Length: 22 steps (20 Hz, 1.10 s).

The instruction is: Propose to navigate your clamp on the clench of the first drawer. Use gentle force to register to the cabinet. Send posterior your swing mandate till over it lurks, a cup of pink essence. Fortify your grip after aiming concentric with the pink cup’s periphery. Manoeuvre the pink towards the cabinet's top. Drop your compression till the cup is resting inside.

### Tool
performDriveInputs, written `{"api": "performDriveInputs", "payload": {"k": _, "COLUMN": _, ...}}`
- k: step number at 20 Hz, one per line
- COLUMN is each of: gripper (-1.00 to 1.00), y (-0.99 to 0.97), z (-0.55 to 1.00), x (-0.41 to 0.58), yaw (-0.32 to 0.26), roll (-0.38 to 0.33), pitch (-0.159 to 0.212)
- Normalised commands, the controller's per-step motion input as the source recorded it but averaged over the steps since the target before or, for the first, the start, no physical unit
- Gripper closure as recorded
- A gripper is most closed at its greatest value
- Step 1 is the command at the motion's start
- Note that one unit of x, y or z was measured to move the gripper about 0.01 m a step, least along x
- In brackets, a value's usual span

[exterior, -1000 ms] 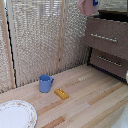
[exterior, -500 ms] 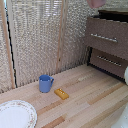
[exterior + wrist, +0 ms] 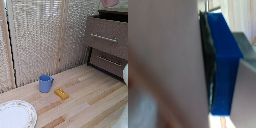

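Only the underside of the pink cup shows at the top edge of the exterior view, hanging above the cabinet's dark top. In the wrist view its blurred pink wall fills most of the picture. My gripper is shut on that wall, with one blue finger and its black pad pressed against it. The gripper itself is cut off above the exterior view. The first drawer carries its silver bar handle below the cup.
A blue mug and a small orange block stand on the wooden table. A white patterned plate lies at the front, exterior view's left. A woven reed screen backs the table. A white arm part shows at the right edge.
The held cup has moved toward the exterior view's right and slightly up, from beside the cabinet's upper corner to above its top. Nothing on the table has shifted.
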Motion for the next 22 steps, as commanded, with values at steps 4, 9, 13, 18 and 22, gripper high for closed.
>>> {"api": "performDriveInputs", "payload": {"k": 4, "gripper": 1.0, "y": -0.6, "z": -0.02, "x": 0.009, "yaw": 0.0, "roll": 0.136, "pitch": -0.003}}
{"api": "performDriveInputs", "payload": {"k": 9, "gripper": 1.0, "y": -0.46, "z": -0.07, "x": 0.01, "yaw": 0.004, "roll": 0.078, "pitch": 0.0}}
{"api": "performDriveInputs", "payload": {"k": 13, "gripper": -1.0, "y": -0.27, "z": -0.06, "x": 0.0, "yaw": 0.002, "roll": 0.008, "pitch": -0.003}}
{"api": "performDriveInputs", "payload": {"k": 18, "gripper": -1.0, "y": -0.13, "z": 0.1, "x": 0.066, "yaw": 0.009, "roll": 0.0, "pitch": 0.003}}
{"api": "performDriveInputs", "payload": {"k": 22, "gripper": -1.0, "y": 0.06, "z": 0.59, "x": 0.149, "yaw": -0.002, "roll": 0.007, "pitch": 0.0}}
